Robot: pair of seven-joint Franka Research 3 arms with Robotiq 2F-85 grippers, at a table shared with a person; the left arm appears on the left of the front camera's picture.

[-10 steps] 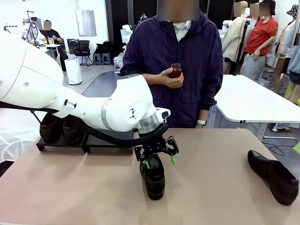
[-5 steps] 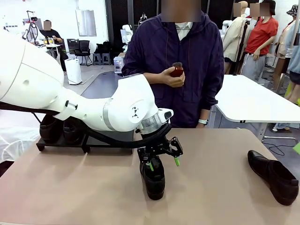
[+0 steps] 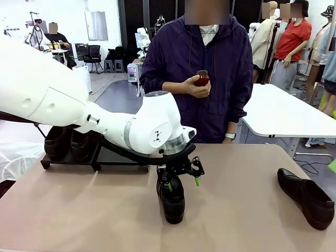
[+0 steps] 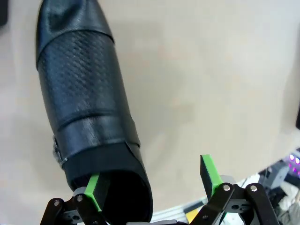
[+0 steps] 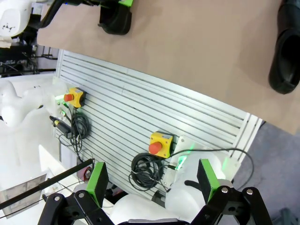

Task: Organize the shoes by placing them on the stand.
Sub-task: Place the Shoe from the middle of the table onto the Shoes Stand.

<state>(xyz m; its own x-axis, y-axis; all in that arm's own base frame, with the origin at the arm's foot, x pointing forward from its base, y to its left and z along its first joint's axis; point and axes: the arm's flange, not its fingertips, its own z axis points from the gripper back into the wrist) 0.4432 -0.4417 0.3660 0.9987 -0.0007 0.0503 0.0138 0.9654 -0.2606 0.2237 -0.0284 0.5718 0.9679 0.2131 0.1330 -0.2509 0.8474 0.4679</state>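
**Tool state.** The left gripper (image 3: 183, 181) has its jaws spread fully apart and clamps nothing. One green pad (image 4: 96, 190) sits at the collar of the centre shoe (image 4: 84, 108), at the rim of its opening; contact cannot be confirmed. The other pad (image 4: 210, 172) hangs over bare table (image 4: 211, 70) beside that shoe. The right gripper (image 5: 152, 183) is also spread wide and empty, positioned off the near table edge.

**Surroundings.** The left arm (image 3: 152, 131) crosses in front of the stand (image 3: 68, 161) and hides part of it. Two shoes (image 3: 65, 143) rest on the stand's left end. A person at the far side holds a brush (image 3: 200, 79) in one hand (image 3: 195, 90).

**Task items.** The centre shoe stands on the table directly below the left gripper, toe away from the robot. The right-hand shoe (image 3: 307, 197) lies near the table's right edge, well apart from both grippers.
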